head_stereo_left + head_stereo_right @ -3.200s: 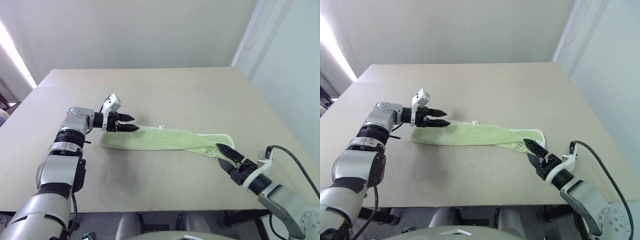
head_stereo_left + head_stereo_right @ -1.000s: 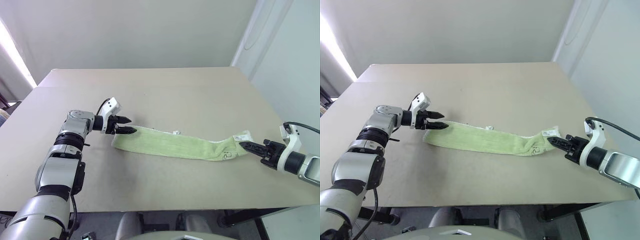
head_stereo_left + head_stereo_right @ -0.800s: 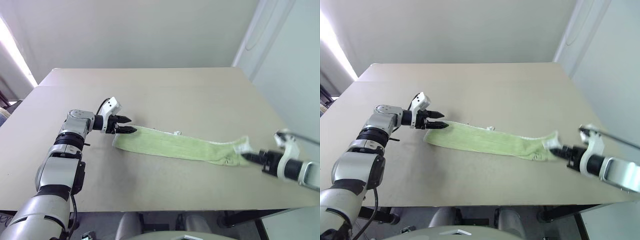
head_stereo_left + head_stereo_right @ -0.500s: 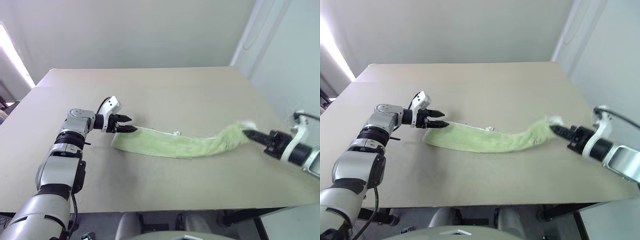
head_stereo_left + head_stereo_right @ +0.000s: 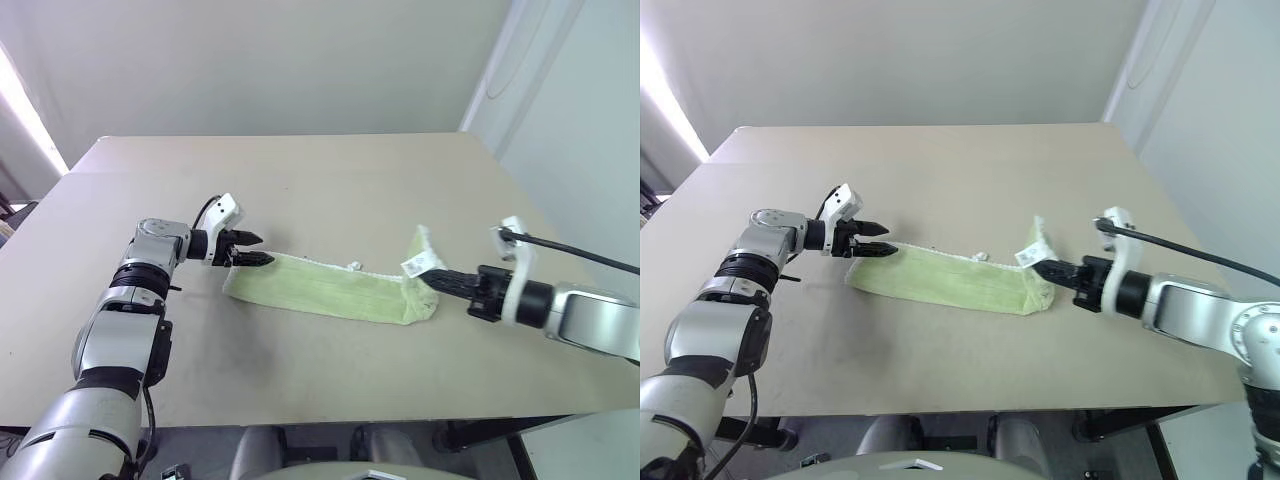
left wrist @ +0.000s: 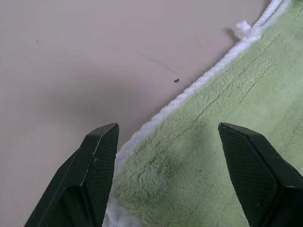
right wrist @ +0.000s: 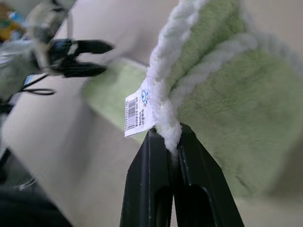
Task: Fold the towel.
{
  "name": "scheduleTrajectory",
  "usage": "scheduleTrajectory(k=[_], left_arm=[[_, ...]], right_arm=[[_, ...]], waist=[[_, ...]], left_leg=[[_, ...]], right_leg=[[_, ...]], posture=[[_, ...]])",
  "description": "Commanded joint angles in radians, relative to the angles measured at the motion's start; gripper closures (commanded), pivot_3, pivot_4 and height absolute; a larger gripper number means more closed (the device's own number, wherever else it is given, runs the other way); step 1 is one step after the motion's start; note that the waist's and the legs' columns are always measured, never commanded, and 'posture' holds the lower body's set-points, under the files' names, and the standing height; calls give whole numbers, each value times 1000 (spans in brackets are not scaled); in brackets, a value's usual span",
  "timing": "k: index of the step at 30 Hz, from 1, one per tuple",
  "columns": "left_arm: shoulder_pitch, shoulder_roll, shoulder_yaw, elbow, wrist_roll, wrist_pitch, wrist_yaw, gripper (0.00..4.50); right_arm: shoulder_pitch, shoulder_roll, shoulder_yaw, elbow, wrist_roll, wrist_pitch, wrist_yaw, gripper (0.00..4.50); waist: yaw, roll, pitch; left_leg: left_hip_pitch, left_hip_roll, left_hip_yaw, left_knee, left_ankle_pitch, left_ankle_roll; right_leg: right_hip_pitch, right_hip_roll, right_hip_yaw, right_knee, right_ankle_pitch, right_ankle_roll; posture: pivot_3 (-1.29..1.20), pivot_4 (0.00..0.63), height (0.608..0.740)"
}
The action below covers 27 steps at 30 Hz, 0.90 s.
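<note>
A: Two grippers on one towel; it lies along the counter, right end lifted.

B: Yep; right gripper pinches the hem by the white tag; left gripper sits spread apart over the left end.

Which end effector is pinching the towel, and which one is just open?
The right end effector pinches the towel by its hem beside the white tag, lifting that end. The left end effector stands open over the other end.
</note>
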Motion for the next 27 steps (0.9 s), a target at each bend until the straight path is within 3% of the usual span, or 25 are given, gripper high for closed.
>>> scheduleTrajectory(k=[1,16,27], left_arm=[[-35,-2,3,-3,2,-16,9,965],[-32,-1,9,-4,3,-19,9,965],[-27,-1,7,-9,2,-19,10,965]], right_arm=[[-92,71,95,43,-57,-17,-45,4472],[-194,317,268,129,-317,47,70,4472],[-206,433,277,149,-575,36,174,4472]], waist=[[-1,0,0],[-2,0,0],[-2,0,0]], left_leg=[[0,0,0,0,0,0],[-2,1,1,0,0,0],[-2,0,1,0,0,0]], right_leg=[[0,0,0,0,0,0],[-2,1,0,0,4,0],[-2,1,0,1,4,0]], posture=[[0,0,683],[0,0,683],[0,0,683]])
